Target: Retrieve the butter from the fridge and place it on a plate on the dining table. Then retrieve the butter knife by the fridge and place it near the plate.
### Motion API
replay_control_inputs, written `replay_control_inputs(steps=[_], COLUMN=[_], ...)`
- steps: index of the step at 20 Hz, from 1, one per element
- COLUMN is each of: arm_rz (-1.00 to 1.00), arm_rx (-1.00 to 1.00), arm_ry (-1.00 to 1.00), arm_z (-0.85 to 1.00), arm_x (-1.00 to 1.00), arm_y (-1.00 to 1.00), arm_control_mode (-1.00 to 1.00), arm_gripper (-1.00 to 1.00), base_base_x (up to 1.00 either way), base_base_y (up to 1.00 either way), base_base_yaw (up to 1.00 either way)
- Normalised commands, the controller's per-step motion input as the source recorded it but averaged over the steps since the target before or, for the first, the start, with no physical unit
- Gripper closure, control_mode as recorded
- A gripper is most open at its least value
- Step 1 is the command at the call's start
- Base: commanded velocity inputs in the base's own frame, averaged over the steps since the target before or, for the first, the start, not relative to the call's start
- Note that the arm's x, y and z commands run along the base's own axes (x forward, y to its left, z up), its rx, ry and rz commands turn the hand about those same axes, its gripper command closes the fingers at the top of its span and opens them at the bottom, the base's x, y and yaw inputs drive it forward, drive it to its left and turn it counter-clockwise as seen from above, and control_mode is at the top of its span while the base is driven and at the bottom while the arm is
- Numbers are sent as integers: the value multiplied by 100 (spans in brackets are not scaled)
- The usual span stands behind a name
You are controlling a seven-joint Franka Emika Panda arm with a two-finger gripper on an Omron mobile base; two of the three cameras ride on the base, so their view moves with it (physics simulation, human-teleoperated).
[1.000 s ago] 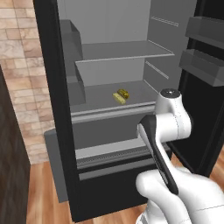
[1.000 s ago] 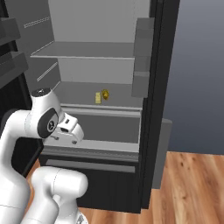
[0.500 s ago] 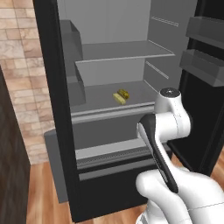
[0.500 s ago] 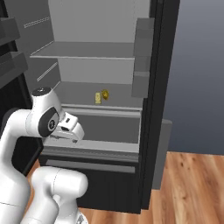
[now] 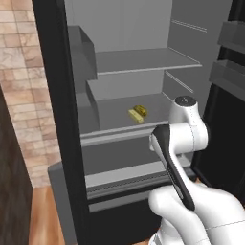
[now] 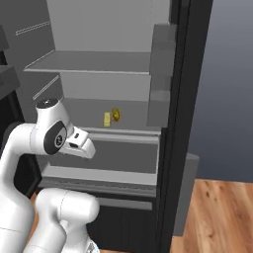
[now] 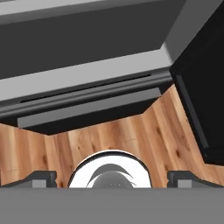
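Clearly the task is at its very start: nothing has been fetched yet. Nearest, the gripper [image 7: 112,177] points down at the wood floor [image 7: 109,135] in front of the fridge [image 5: 57,119], its jaws spread as wide as they go and holding nothing, the two tips showing far apart at the bottom of the hand view. The arm is folded close above the base, its elbow level with the fridge's lower part.

Beyond it, the fridge stands open. The lower drawer [image 5: 124,179] juts forward beneath the shelves, so its front edge is the first thing to clear. On the middle shelf [image 6: 123,129] lies the butter [image 5: 136,116], a pale-yellow stick, just beside a darker golden-brown lump [image 5: 141,110]. There is open room above the butter up to the next shelf, and the black door frame [image 6: 185,99] hems the reach on one side.

Still left, by my reckoning: reaching in, grasping the butter, carrying it to the plate, then fetching the knife.
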Motion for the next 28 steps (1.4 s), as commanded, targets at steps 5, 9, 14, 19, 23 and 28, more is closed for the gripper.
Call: replay_control_inputs(steps=[5,9,14,19,23,28], arm_rz=[0,0,0,0,0,0], arm_rx=[0,0,0,0,0,0], arm_ry=[0,0,0,0,0,0], arm_z=[0,0,0,0,0,0], arm_x=[0,0,0,0,0,0], arm_y=[0,0,0,0,0,0], arm_control_mode=[100,100,100,100,100,100], arm_gripper=[-100,-100,-100,-100,-100,-100], base_base_x=[48,54,57,49,36,35], base_base_y=[-1,-4,-3,0,0,0], base_base_yaw=[0,1,2,0,1,2])
